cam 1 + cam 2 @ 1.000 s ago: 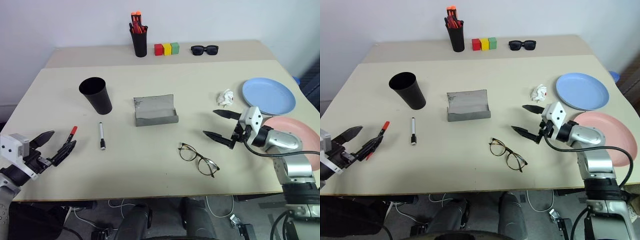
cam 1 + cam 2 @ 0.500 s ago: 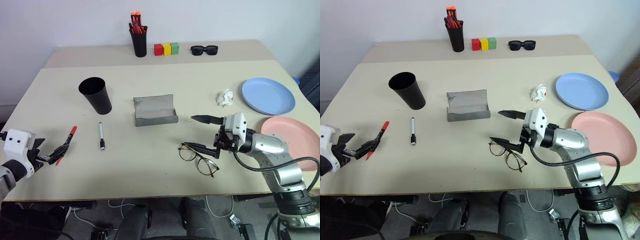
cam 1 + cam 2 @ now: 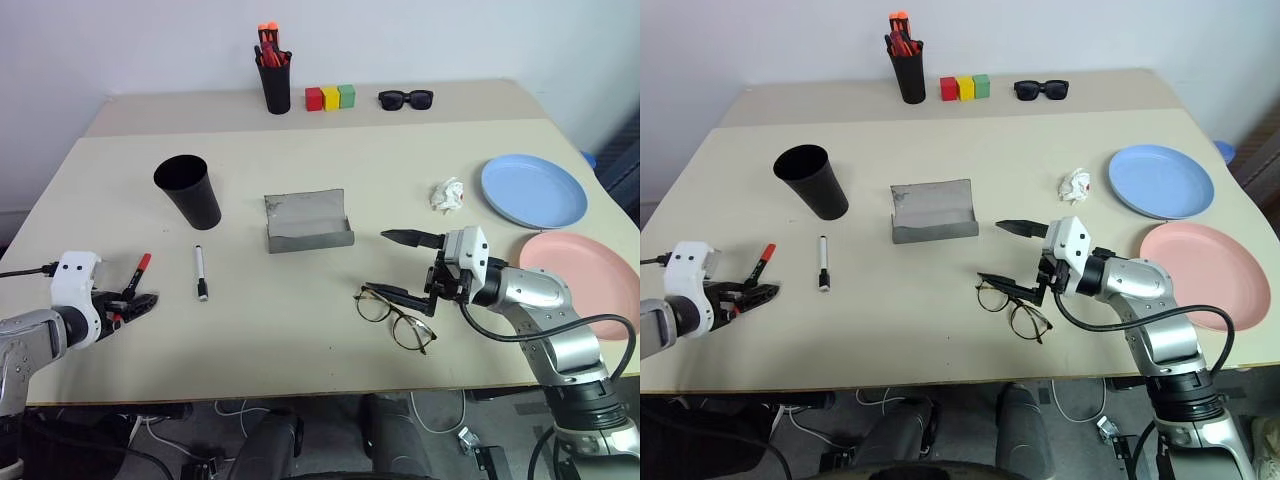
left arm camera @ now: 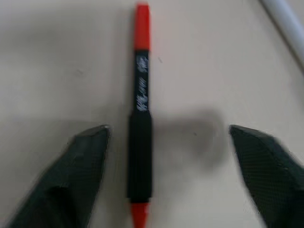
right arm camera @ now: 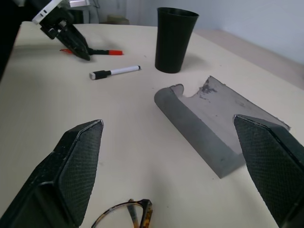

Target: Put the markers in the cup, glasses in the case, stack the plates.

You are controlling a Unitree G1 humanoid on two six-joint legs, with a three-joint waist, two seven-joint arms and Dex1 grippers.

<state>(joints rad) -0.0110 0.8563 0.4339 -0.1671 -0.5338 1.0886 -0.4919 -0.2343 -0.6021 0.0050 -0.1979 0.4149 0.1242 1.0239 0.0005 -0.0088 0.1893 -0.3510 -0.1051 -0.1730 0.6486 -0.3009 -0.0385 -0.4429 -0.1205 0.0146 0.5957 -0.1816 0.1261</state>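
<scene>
- The left gripper [image 4: 164, 166] is low over the beige table [image 3: 330, 160], near its front left edge. Its two black fingers [image 4: 83, 156] stand apart, one on each side of the black-bodied marker with a red cap [image 4: 141, 109]. The marker lies flat between them, close to one finger, and I cannot tell if that finger touches it.
- The white-bodied marker with a black cap [image 3: 200, 272] lies flat on the table, a little to the right of the first marker and apart from it.
- The wide, tapered black plastic cup [image 3: 188, 191] stands upright behind both markers, near them.
- The grey rectangular spectacle case [image 3: 309, 222] lies open in the middle of the table, to the right of the cup.
- The right gripper [image 3: 397, 264] points to the left, and its fingers are wide open. The lower fingertip is above the thin wire-framed glasses with round lenses [image 3: 397, 317], which lie on the table in front of the case. It does not touch the frame.
- The light blue round plate [image 3: 534, 191] and the salmon pink round plate [image 3: 590, 281] lie side by side at the right edge, not stacked.
- A crumpled white paper ball [image 3: 449, 195] lies just left of the blue plate.
</scene>
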